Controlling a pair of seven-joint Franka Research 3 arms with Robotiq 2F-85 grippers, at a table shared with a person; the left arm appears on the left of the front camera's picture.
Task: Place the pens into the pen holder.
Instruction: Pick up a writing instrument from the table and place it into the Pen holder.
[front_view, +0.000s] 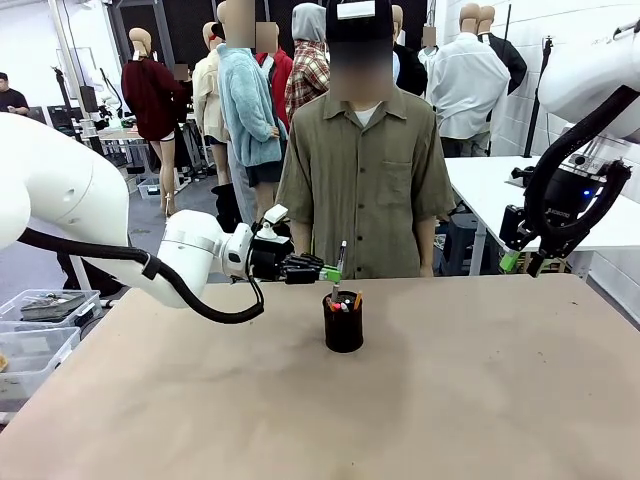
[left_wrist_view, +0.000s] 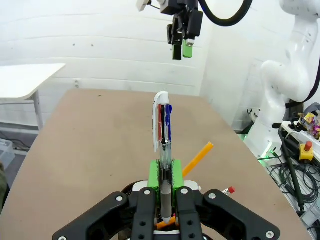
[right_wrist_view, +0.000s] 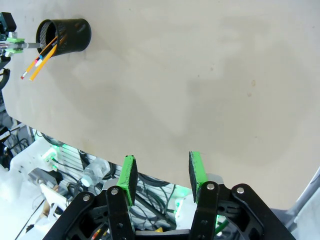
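1. The left gripper (front_view: 331, 272) is reaching in from the left side of the front view to the middle of the frame, its green pads (left_wrist_view: 159, 173) pressing together on a multicolour pen (front_view: 340, 262).
2. That pen is standing roughly upright in the grip, just above the pen holder (front_view: 343, 321); in the left wrist view the pen (left_wrist_view: 162, 131) is rising from between the pads at lower centre, showing a white clip and red and blue sliders.
3. The pen holder, a black mesh cup, is sitting on the desk (front_view: 480, 390) at the centre of the front view, already carrying several pens with orange and red ends (front_view: 346, 301).
4. In the right wrist view the pen holder (right_wrist_view: 67, 34) is lying in the upper left of the frame, orange pencils (right_wrist_view: 43, 58) sticking out of its mouth.
5. The right gripper (front_view: 520, 262) is hanging at the right edge of the front view, above the desk and well apart from the cup; in its own wrist view its fingers (right_wrist_view: 129, 176) are standing apart with nothing between them.
6. A person (front_view: 365, 160) is standing behind the desk at the top centre of the front view.
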